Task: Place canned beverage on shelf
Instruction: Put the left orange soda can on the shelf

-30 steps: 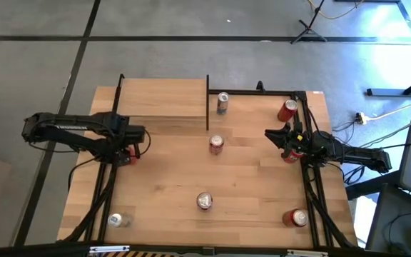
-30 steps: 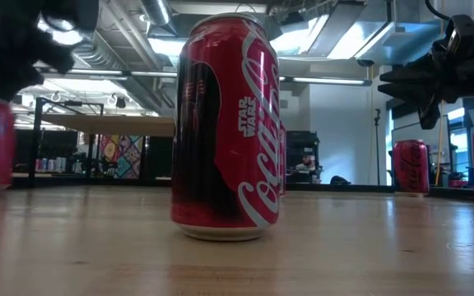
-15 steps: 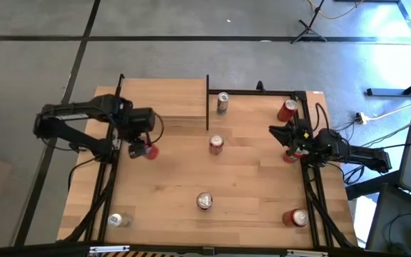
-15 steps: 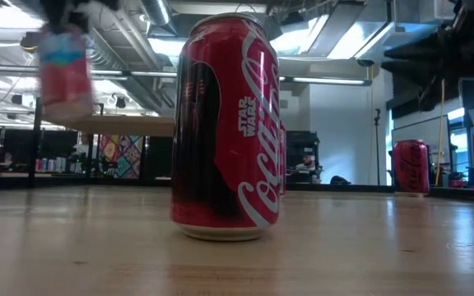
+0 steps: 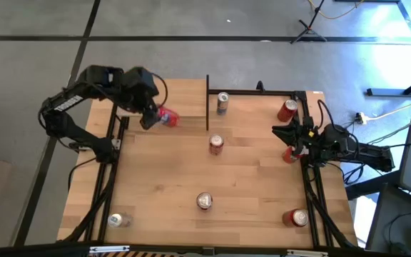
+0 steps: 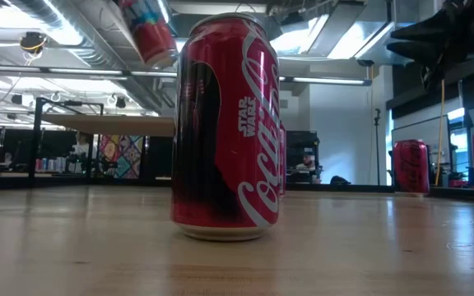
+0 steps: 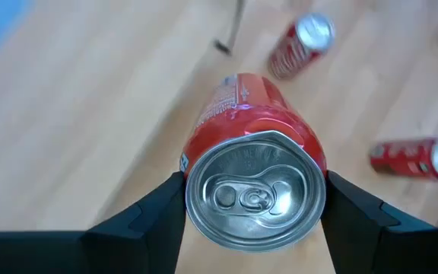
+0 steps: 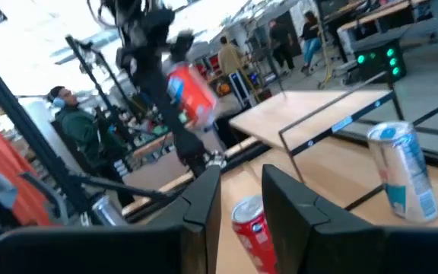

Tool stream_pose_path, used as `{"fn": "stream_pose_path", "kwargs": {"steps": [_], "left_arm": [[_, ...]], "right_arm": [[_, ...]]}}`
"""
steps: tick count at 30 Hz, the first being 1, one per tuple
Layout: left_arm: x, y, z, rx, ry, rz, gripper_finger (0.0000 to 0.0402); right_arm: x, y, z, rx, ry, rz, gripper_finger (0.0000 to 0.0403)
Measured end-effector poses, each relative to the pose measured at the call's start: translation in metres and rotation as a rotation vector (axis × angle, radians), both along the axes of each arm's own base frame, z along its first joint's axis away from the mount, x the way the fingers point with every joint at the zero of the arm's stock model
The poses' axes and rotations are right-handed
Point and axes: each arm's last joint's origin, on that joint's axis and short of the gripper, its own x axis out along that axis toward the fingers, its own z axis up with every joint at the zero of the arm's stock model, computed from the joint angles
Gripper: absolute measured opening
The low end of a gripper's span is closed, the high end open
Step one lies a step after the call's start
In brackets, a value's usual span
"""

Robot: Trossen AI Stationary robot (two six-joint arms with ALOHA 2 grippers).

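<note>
Between the left gripper's [image 7: 251, 199] closed jaws hung a red aluminium beverage can [image 5: 167, 117], tilted above the light-wood, black-posted shelf [image 5: 164, 96]; the right gripper [image 5: 285, 133] waited, jaws slightly parted, empty.

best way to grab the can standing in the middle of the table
Grip the middle can around its round side wall at mid-height. It stands upright with bare table all round. Coming level from the right gripper's side suits it, since the left gripper already holds a can.
</note>
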Motion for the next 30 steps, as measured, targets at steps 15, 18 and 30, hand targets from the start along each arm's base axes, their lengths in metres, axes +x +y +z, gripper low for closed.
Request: {"fn": "stream_pose_path", "kwargs": {"steps": [15,18,30], "left_arm": [[-0.05,0.079,0.01,0.258,0.156,0.048,0.0226],[-0.066,0.094,0.01,0.289,0.21,0.085,0.0226],[-0.095,0.133,-0.027,0.089,0.265,0.246,0.0226]], "right_arm": [[0.027,-0.004,-0.017,0.047,0.215,-0.048,0.0085],[0.03,-0.004,-0.02,0.053,0.243,-0.06,0.0085],[0.037,-0.005,-0.025,0.059,0.299,-0.071,0.0085]]}}
